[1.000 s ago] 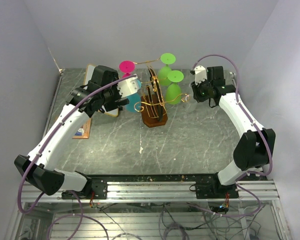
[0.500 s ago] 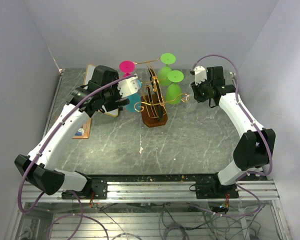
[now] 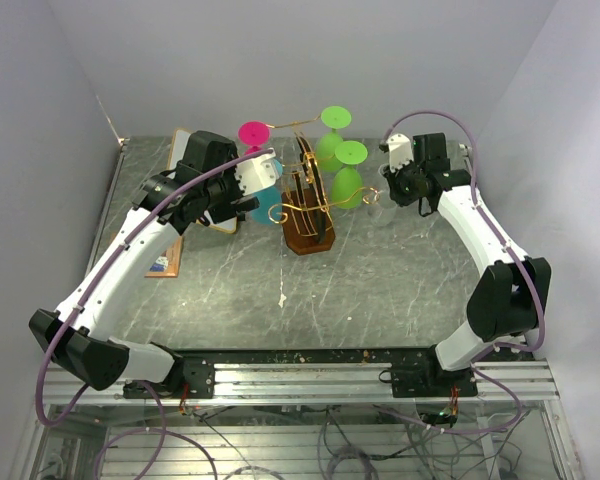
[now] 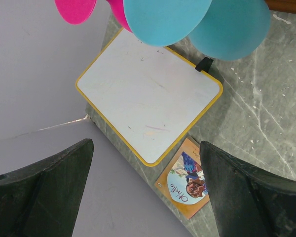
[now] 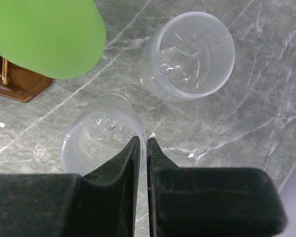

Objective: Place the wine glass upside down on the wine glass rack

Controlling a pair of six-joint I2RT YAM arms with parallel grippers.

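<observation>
The gold wire wine glass rack [image 3: 306, 200] stands on its brown base [image 5: 17, 86] at the back middle of the table. Two green glasses [image 3: 340, 150], a pink one [image 3: 252, 132] and a blue one [image 4: 197, 19] hang on it upside down. Two clear wine glasses stand upright on the table right of the rack. My right gripper [image 5: 142, 140] is shut on the rim of the nearer clear wine glass [image 5: 96, 138], one finger inside the bowl and one outside. The other clear glass [image 5: 192, 54] stands just beyond. My left gripper [image 4: 145, 197] is open and holds nothing, just left of the blue glass.
A yellow-edged whiteboard [image 4: 148, 94] lies at the table's back left corner, and an orange Othello card [image 4: 187, 182] lies beside it. A green glass bowl [image 5: 49, 34] hangs close above and left of the right gripper. Grey walls close in on three sides.
The right gripper's jaws have closed onto the clear glass's rim, and that wrist has shifted slightly. The left arm has not moved.
</observation>
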